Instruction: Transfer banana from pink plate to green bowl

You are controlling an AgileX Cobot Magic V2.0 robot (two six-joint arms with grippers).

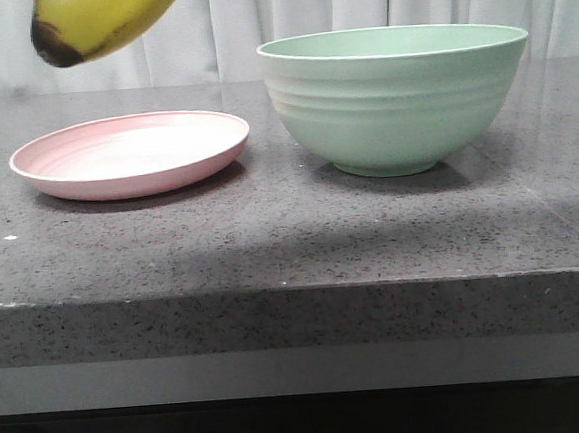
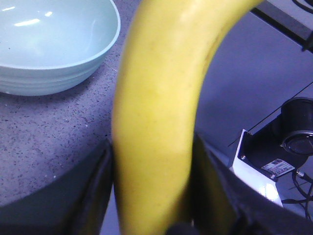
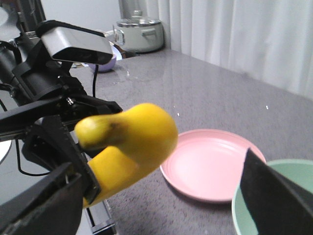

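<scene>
My left gripper [image 2: 154, 196] is shut on the banana [image 2: 161, 112], with a dark finger against each side. In the front view only the banana's dark-tipped end [image 1: 94, 21] shows, high above the left part of the empty pink plate [image 1: 129, 154]. The green bowl [image 1: 396, 98] stands empty to the right of the plate and also shows in the left wrist view [image 2: 49, 44]. In the right wrist view the banana [image 3: 132, 142] is held in the air beside the plate [image 3: 215, 164]. My right gripper [image 3: 156, 215] is open and empty high above the table.
The grey stone table ends at a front edge [image 1: 295, 291]. A white curtain [image 1: 354, 11] hangs behind it. A lidded pot [image 3: 139, 32] and a lilac bowl [image 3: 105, 63] stand at the table's far end. A black-and-white device [image 2: 274, 156] sits beyond the table edge.
</scene>
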